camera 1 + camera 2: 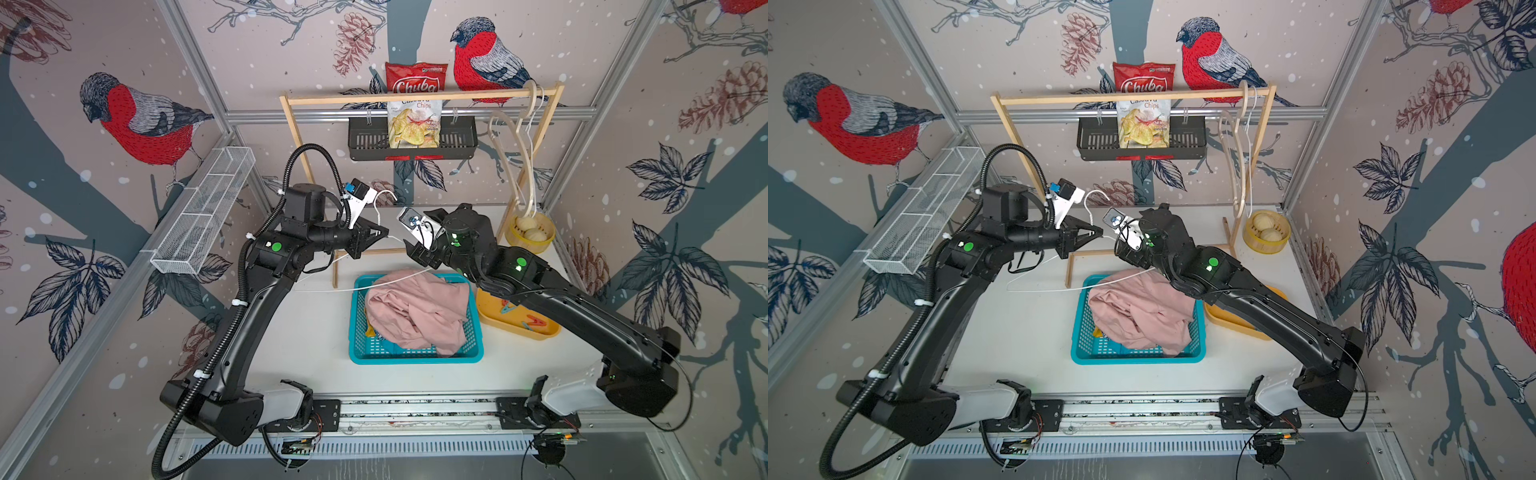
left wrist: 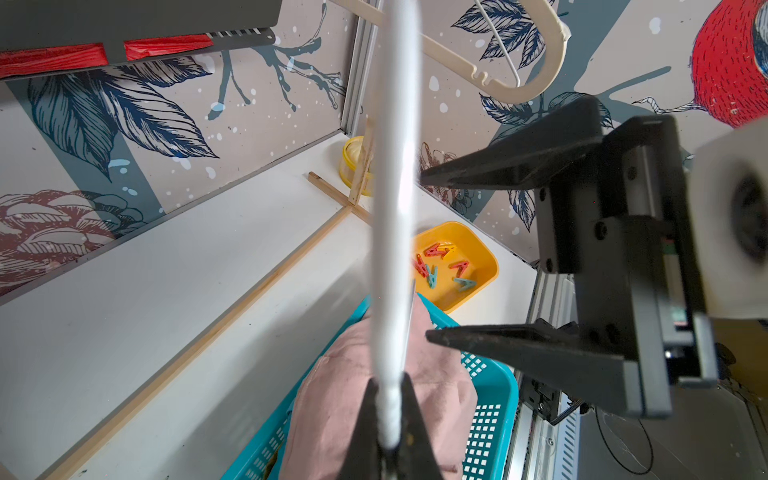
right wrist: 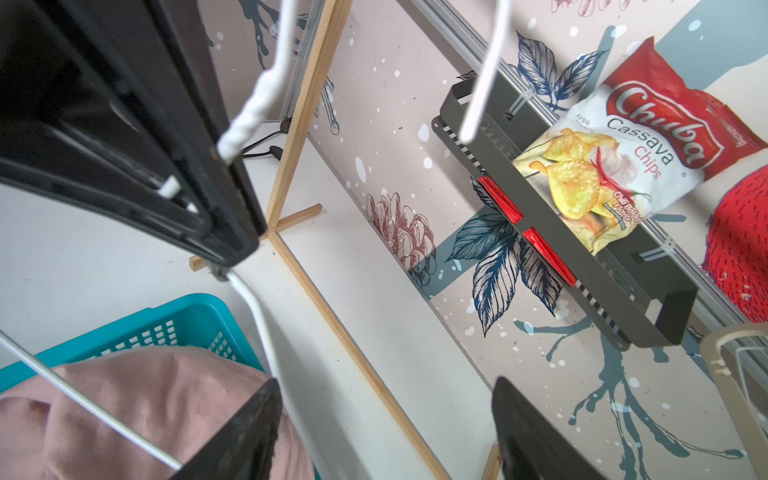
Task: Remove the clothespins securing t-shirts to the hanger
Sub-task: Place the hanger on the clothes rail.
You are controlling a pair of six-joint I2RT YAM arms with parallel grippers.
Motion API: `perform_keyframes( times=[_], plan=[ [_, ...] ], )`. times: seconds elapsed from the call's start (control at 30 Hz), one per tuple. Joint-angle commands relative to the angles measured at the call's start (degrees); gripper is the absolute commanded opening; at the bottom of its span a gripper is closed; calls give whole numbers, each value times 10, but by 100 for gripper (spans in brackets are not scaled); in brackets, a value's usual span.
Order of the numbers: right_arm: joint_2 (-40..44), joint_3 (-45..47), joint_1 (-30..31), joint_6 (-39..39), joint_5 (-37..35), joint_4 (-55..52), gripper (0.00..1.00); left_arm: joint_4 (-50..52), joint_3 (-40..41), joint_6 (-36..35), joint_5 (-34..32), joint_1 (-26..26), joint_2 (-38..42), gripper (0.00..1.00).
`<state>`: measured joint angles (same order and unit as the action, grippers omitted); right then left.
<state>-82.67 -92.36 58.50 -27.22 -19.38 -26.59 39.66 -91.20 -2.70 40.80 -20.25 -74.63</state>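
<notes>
"Left gripper (image 2: 388, 380) is pinched tight on the twisted neck of the thin white wire hanger (image 2: 395, 166), holding it up over the table. And its partner?"

"Right gripper (image 3: 384, 386) stands wide with nothing between its jaws, just beside one sloping wire of the hanger."

"Where are the pins?"

"None on the wire that I can see. Small red and light-blue plastic clothespins (image 2: 432, 276) lie loose in the shallow yellow plastic tray (image 2: 484, 257). The pale pink cloth t-shirt (image 1: 415, 311) is heaped in the teal plastic lattice basket (image 1: 415, 358), with a scrap of yellow cloth showing under it. The teal shirt I cannot make out."

"So the unpinning looks done — what is left?"

"Parking the bare hanger, I'd judge, likely on the light wooden rack (image 1: 332, 99) at the back. Hold the neck grip firm so the wire cannot swing. Lift until the lower bar is well clear of the pink heap, or it may snag cloth and drag it out. Use the open gripper only to steady a sloping wire, closing gently — thin wire bends and slips. Bring the hook squarely over the rail, near the cream plastic hangers (image 2: 507, 92), let it seat, then let go."
</notes>
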Motion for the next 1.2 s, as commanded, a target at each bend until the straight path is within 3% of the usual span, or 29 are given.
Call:
perform_keyframes(
  times=[0.0, 0.1, 0.13, 0.27, 0.3, 0.33, 0.43, 0.57, 0.63, 0.77, 0.9, 1.0, 1.13, 1.17],
  plan=[
    [-23, -18, 3, -10, 39, 10, 79, -30, 2, 16, 28, -1, 4, 0],
    [-46, -28, 0, -23, 45, 17, 77, -27, 2, 16, 36, -1, 8, 0],
    [-53, -31, -3, -27, 43, 20, 68, -26, 2, 16, 43, -1, 9, 0],
    [-71, -54, -15, -33, 11, 27, 13, -24, 6, 14, 58, -1, 15, 0],
    [-69, -54, -18, -34, 4, 32, 2, -26, 8, 13, 58, 0, 17, 0],
    [-64, -49, -19, -37, -3, 37, 0, -27, 10, 12, 58, 2, 19, 0],
    [-35, -8, -20, -56, -6, 63, 0, -22, 10, -2, 79, 15, 20, 2],
    [12, 32, -22, -71, 37, 53, 0, -19, 5, -33, 108, 48, 25, 35],
    [34, 47, -25, -71, 56, 51, 0, -17, 6, -53, 102, 59, 32, 46],
    [66, 63, -43, -68, 76, 34, 0, -9, 15, -99, 88, 63, 51, 51],
    [81, 63, -61, -66, 95, 5, 0, -4, 29, -126, 86, 63, 59, 45],
    [87, 57, -80, -60, 142, -17, 0, -3, 34, -131, 101, 63, 59, 30],
    [92, 58, -94, -46, 174, -19, 0, -7, 31, -117, 115, 63, 52, 1],
    [92, 62, -94, -44, 170, -15, 0, -6, 29, -114, 118, 63, 50, 0]
  ],
)
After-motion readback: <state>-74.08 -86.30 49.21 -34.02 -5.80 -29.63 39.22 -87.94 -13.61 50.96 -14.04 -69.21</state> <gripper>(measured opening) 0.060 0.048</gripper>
